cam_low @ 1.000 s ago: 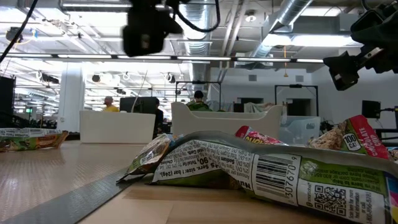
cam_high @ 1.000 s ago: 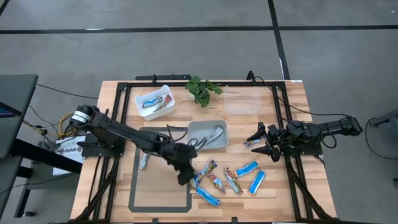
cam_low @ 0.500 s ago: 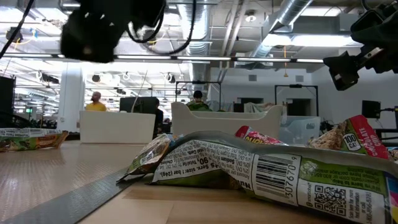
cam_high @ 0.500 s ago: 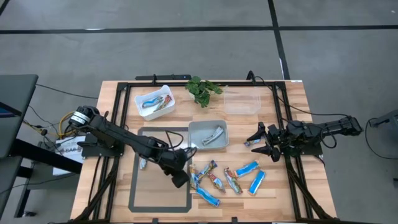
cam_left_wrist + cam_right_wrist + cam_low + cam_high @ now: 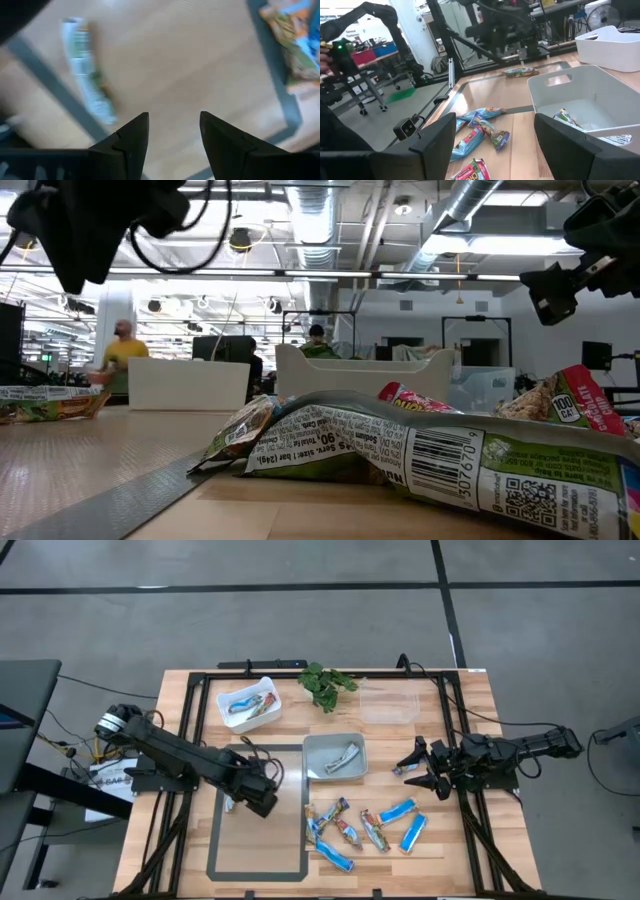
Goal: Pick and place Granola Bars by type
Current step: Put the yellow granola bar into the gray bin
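Several foil-wrapped granola bars, blue and red-brown (image 5: 365,830), lie flat in a loose cluster on the table's near right part. One silver bar (image 5: 232,802) (image 5: 87,82) lies alone on the grey tape line, left of the cluster. My left gripper (image 5: 262,802) (image 5: 172,135) hovers open over the taped rectangle, just right of that silver bar, touching nothing. A silver bar lies in the grey bin (image 5: 335,757), and a blue one in the white bin (image 5: 248,705). My right gripper (image 5: 420,770) (image 5: 495,145) waits open, right of the grey bin.
A clear bin (image 5: 388,705) stands at the far right, and a green plant sprig (image 5: 325,685) lies at the far middle. Black frame rails run along the table's left, right and far sides. A grey tape rectangle (image 5: 215,840) marks the near left wood. People move in the room behind.
My left gripper has swept from the left end of the bar cluster toward the table's left edge, across the taped rectangle, and now hangs beside the lone silver bar. No bar has moved. The right arm has kept still.
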### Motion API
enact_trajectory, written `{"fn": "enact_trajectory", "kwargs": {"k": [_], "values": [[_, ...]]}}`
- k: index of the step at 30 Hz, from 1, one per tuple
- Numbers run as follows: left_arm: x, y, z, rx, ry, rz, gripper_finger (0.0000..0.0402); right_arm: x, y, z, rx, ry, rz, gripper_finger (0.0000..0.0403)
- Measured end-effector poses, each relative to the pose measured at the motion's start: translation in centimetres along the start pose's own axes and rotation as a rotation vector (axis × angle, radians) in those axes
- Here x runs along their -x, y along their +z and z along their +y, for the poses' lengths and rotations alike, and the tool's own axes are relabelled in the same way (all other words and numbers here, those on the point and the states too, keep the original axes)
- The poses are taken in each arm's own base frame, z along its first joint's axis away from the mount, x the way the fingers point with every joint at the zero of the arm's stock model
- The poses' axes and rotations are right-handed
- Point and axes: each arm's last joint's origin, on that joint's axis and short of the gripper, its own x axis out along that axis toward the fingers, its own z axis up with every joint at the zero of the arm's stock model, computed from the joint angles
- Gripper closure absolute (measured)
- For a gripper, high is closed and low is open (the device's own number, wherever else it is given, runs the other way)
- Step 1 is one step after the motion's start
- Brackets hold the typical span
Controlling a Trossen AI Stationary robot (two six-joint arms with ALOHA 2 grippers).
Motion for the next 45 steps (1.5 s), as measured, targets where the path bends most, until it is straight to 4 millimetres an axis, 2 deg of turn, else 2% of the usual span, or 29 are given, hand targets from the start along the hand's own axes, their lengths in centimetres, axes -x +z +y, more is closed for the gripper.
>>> {"fn": "enact_trajectory", "kwargs": {"k": [4, 7, 11, 20, 25, 30, 45], "values": [[0.8, -0.1, 1.8, 0.054, 0.094, -0.012, 0.0232, 0.0, 0.0, 0.0, 0.000, 0.000, 0.001, 0.0138], [0.5, -0.2, 3.2, 0.084, 0.124, 0.013, 0.0232, 0.0, 0.0, 0.0, 0.000, 0.000, 0.001, 0.0138], [-1.1, 0.0, 4.6, 0.108, 0.111, 0.054, 0.0233, 0.0, 0.0, 0.0, 0.000, 0.000, 0.001, 0.0138], [-6.2, 0.6, 7.1, 0.128, 0.074, 0.101, 0.0233, 0.0, 0.0, 0.0, 0.000, 0.000, 0.001, 0.0138], [-8.3, 0.9, 8.0, 0.132, 0.036, 0.093, 0.0233, 0.0, 0.0, 0.0, 0.000, 0.000, 0.001, 0.0138], [-9.3, 0.9, 8.9, 0.148, 0.061, 0.095, 0.0233, 0.0, 0.0, 0.0, 0.000, 0.000, 0.002, 0.0138], [-10.0, 1.0, 9.4, 0.118, 0.059, 0.088, 0.0237, 0.0, 0.0, 0.0, 0.000, 0.000, 0.001, 0.0138]]}}
